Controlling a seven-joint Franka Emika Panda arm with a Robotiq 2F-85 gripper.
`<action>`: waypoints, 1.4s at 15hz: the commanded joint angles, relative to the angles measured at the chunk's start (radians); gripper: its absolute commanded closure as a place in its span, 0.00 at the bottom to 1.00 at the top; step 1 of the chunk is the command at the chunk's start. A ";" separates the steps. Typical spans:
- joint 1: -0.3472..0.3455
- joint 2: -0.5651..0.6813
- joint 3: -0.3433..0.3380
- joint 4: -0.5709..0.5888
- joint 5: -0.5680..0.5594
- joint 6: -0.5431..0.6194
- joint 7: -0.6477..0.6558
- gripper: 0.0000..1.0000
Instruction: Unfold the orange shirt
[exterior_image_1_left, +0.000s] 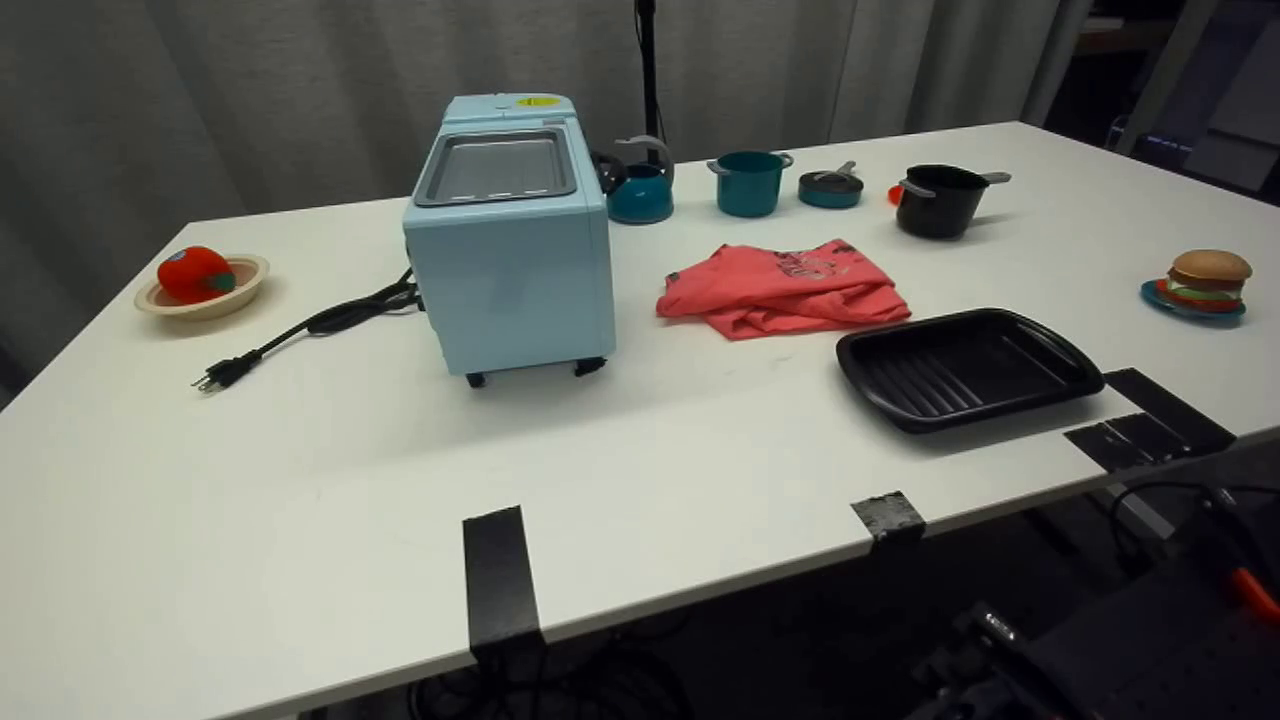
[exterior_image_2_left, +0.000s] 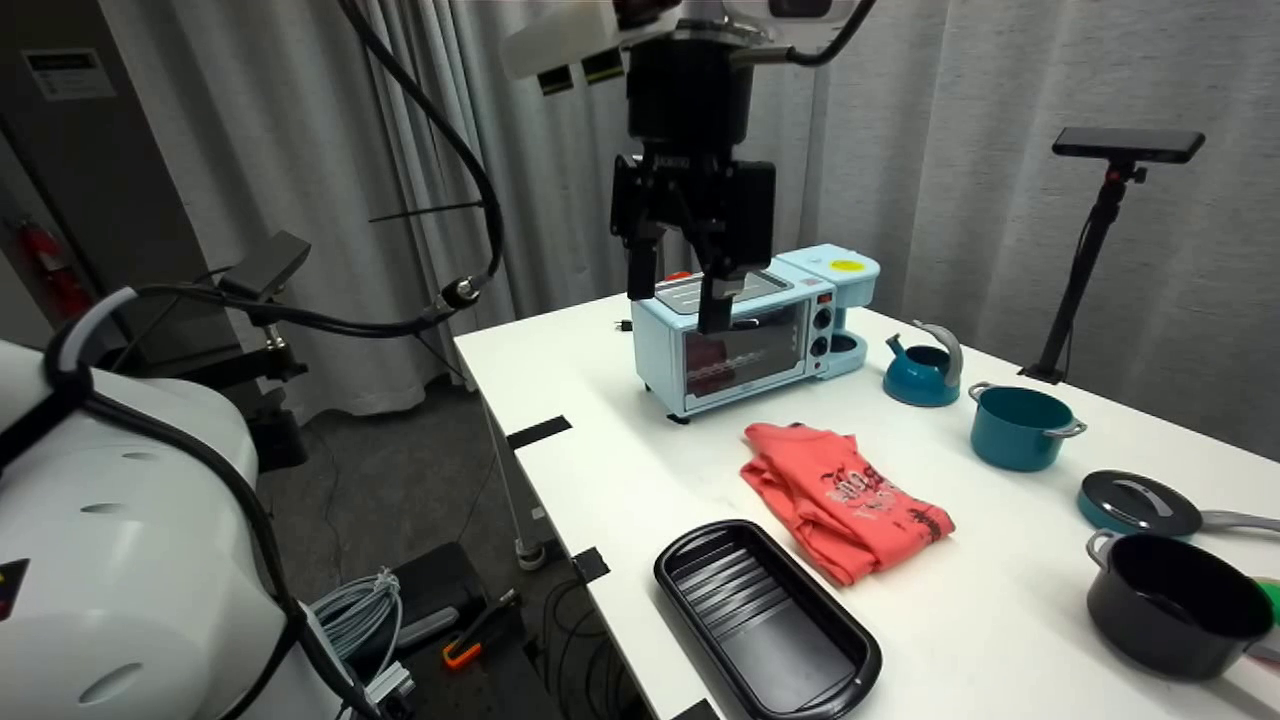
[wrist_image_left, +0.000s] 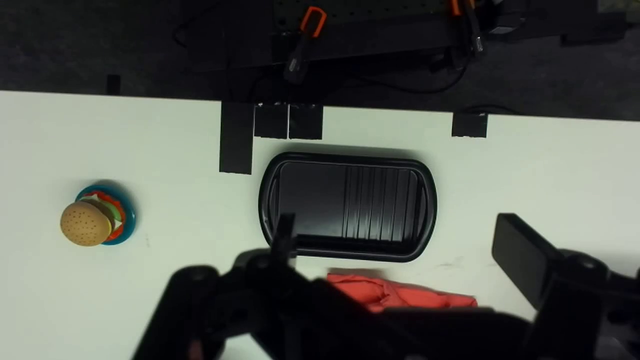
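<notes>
The orange shirt lies folded in a rumpled bundle on the white table, with a dark print on top. It also shows in an exterior view. In the wrist view only one edge of the shirt shows; the gripper body hides the rest. My gripper hangs high above the table, its fingers apart and pointing down, with nothing between them. In the wrist view the gripper is also wide open, above the shirt and the black tray, touching neither.
The black tray lies beside the shirt near the table's front edge. A light blue toaster oven stands at the shirt's other side. A kettle, a teal pot and a black pot stand behind. A toy burger sits beyond the tray.
</notes>
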 joint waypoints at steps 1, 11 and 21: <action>0.016 0.001 -0.012 0.003 -0.006 -0.003 0.006 0.00; 0.029 0.253 -0.012 0.157 0.049 0.126 0.018 0.00; 0.109 0.522 0.066 0.271 0.112 0.416 0.105 0.00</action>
